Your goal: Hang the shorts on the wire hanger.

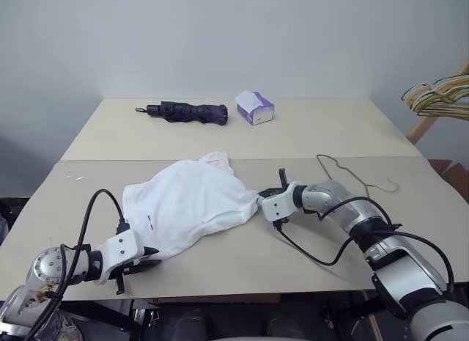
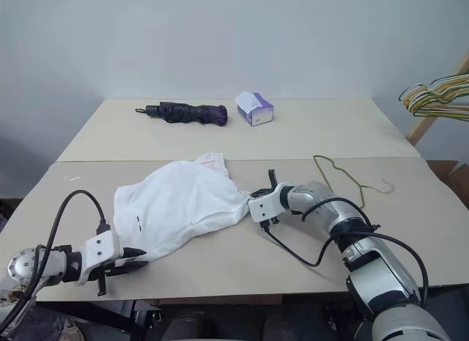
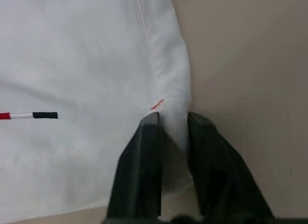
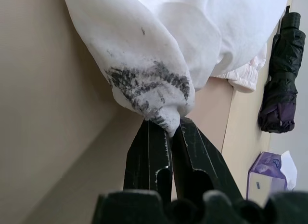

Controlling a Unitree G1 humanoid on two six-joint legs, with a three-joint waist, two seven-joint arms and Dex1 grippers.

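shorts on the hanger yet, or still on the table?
On the table. The shorts lie crumpled there, pinched by both grippers; the wire hanger lies apart, bare.

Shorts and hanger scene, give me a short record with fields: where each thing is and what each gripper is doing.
shorts: crumpled on the near table, pinched at both ends
left gripper: shut on the shorts' hem edge
right gripper: shut on a smudged corner of the shorts
hanger: flat on the table beyond the right arm, untouched
far table: umbrella, tissue box
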